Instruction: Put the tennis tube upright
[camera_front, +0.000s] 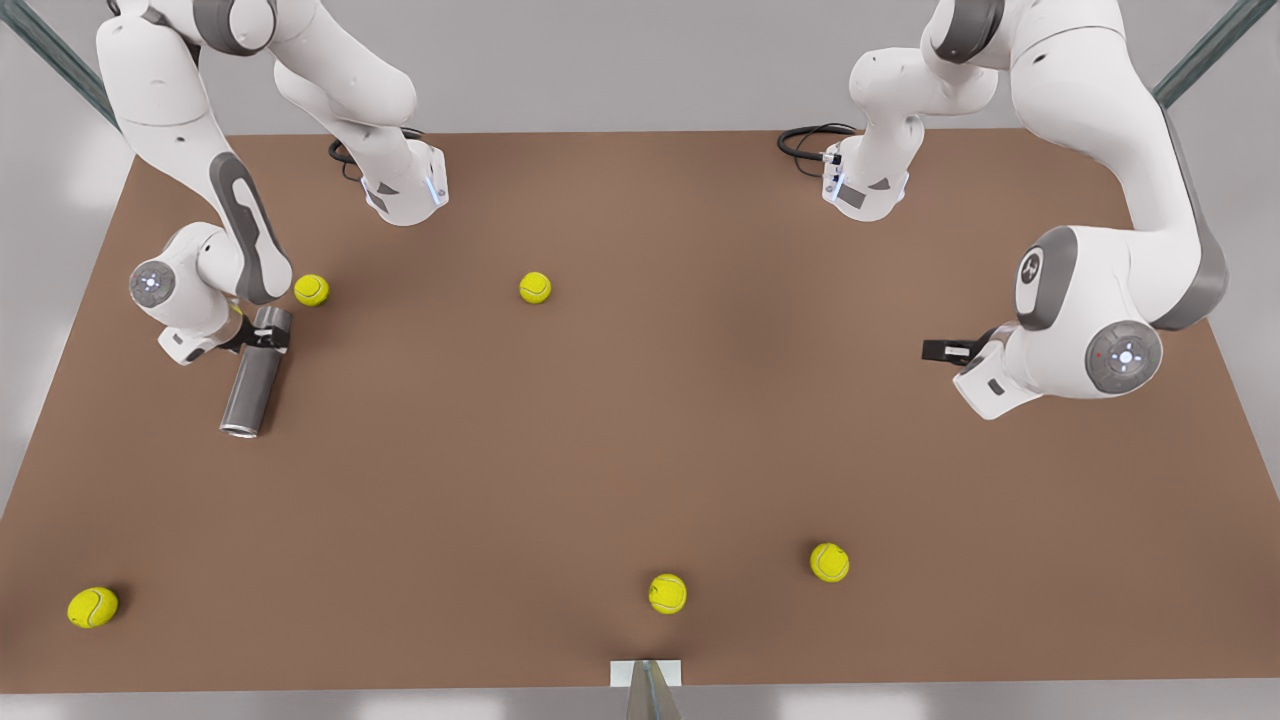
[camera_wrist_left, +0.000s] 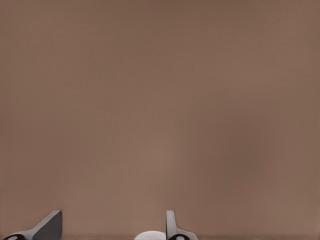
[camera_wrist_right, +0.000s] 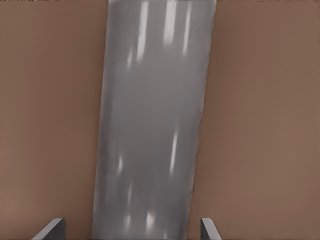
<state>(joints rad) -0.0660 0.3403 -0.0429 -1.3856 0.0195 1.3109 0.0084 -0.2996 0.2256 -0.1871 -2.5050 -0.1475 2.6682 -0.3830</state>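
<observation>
The tennis tube (camera_front: 249, 388) is a plain grey cylinder lying flat on the brown table (camera_front: 640, 430) at the front view's left, its lighter-rimmed end toward the near edge. My right gripper (camera_front: 262, 336) is open and straddles the tube's far end. In the right wrist view the tube (camera_wrist_right: 150, 125) runs between the fingertips (camera_wrist_right: 54, 229) with a gap on each side. My left gripper (camera_front: 942, 350) waits at the front view's right, high over bare table. It stands open with nothing between its fingers (camera_wrist_left: 50, 226).
Several yellow tennis balls lie about: one (camera_front: 311, 289) just behind the tube, one (camera_front: 535, 287) mid-table, one (camera_front: 92, 607) at the near left corner, two (camera_front: 667, 593) (camera_front: 829, 562) near the front edge. Both arm bases stand at the far edge.
</observation>
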